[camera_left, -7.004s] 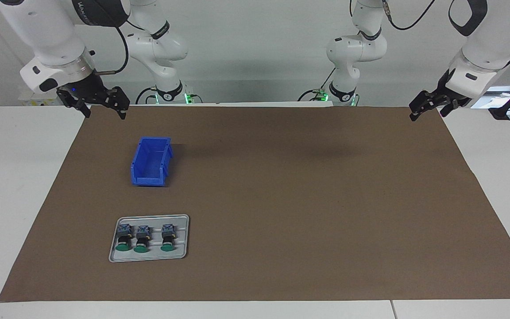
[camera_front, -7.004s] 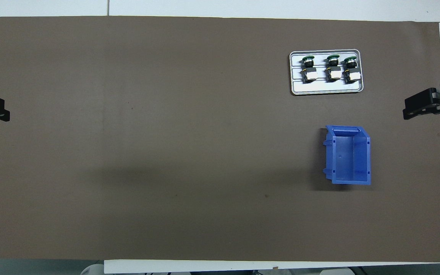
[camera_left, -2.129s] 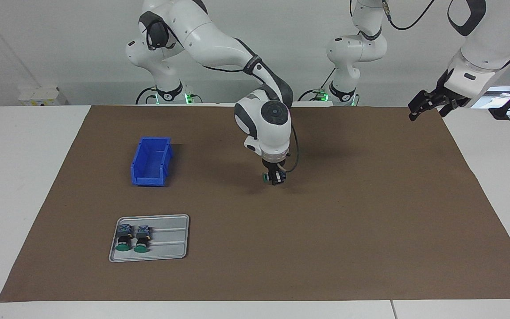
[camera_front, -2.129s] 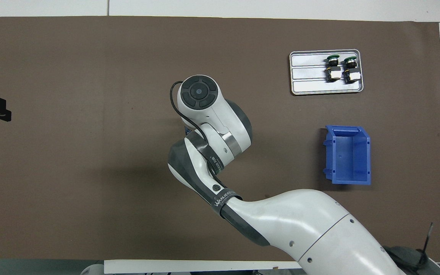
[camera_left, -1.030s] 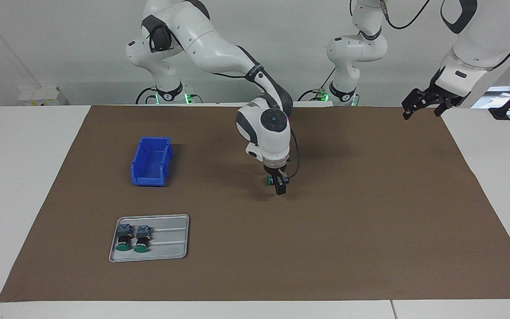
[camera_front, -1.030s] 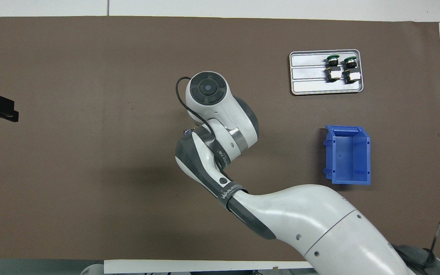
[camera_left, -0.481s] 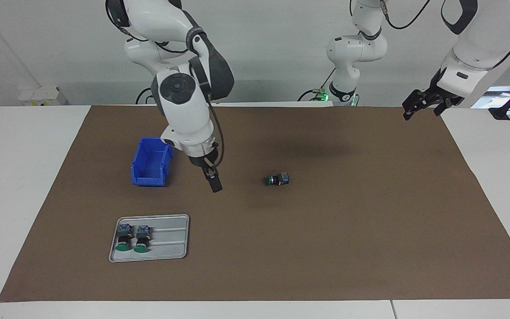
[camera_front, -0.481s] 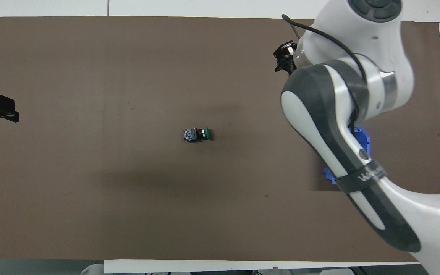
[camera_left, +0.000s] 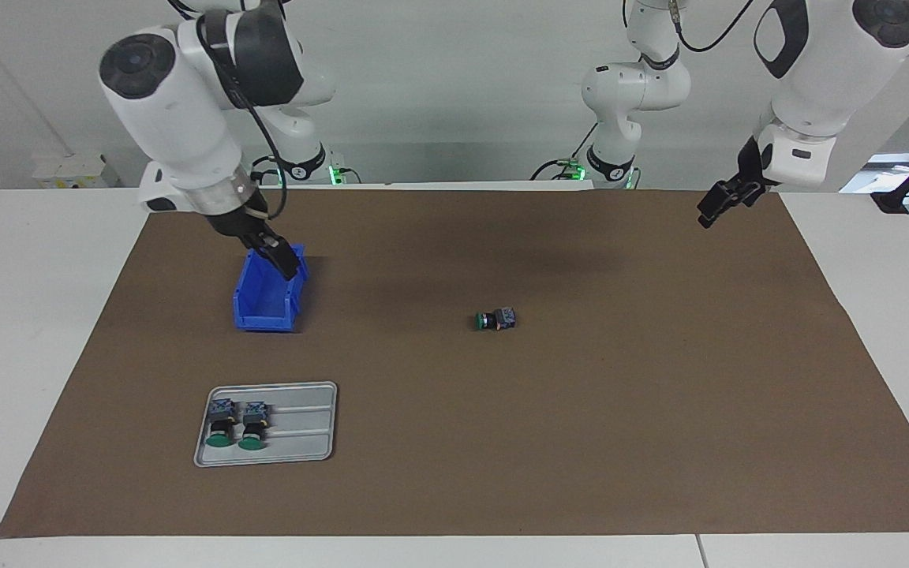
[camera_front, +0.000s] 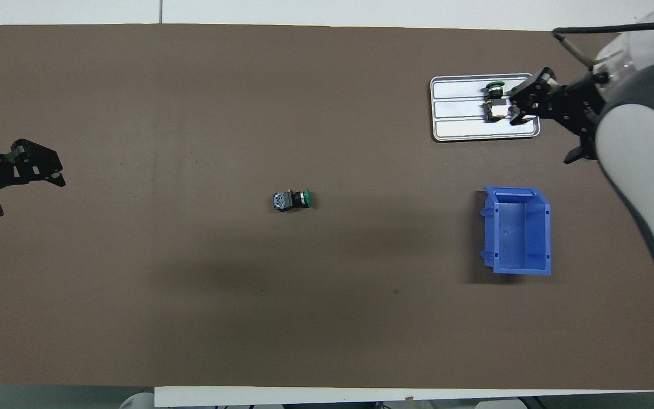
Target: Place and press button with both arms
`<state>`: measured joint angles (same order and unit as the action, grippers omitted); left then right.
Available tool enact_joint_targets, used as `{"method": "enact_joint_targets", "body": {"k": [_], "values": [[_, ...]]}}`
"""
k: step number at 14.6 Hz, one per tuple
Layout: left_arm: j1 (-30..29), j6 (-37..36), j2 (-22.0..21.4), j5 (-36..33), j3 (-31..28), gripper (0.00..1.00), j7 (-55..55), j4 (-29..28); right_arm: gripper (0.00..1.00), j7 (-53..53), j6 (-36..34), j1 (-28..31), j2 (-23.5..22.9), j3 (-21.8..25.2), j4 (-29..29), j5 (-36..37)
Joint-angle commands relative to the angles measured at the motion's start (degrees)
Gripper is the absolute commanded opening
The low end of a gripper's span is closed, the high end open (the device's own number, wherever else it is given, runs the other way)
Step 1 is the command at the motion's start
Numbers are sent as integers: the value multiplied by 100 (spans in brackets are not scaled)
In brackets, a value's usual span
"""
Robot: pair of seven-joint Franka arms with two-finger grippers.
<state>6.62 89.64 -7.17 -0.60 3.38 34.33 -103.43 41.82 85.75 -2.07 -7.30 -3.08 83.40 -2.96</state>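
Bright, even light from above in both views. Soft, wide, dark patches on brown mat (camera_left: pixel 660 410), biggest near middle. Small dark shadow beside blue bin (camera_front: pixel 517 230), at its 9 o'clock in overhead view. No strong glare. Pictures mostly sharp; small things a bit fuzzy. Edges look straight.

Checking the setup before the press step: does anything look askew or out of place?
The button lies on its side mid-mat, its green cap facing the right arm's end of the table, not upward. Two more buttons lie in the tray. Nothing spilled or damaged.
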Motion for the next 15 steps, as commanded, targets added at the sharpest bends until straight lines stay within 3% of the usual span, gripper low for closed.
{"method": "enact_joint_targets", "body": {"k": [1,6,8,13,15], "values": [[269,299,-162,68,-48,100,784,-397,99,-786,-198,312,456,-61,186,112],[1050,773,251,182,-48,100,2723,-459,99,-2772,-656,646,695,-61,335,252],[1620,1097,435,183,-48,100,3585,-581,99,-3038,-621,812,835,-61,624,261],[2069,1855,1006,481,-48,100,5081,-529,99,-3382,-586,840,862,-61,687,305],[2141,2345,1235,481,-48,100,6151,-529,99,-3469,-533,787,818,-78,599,314]]}}
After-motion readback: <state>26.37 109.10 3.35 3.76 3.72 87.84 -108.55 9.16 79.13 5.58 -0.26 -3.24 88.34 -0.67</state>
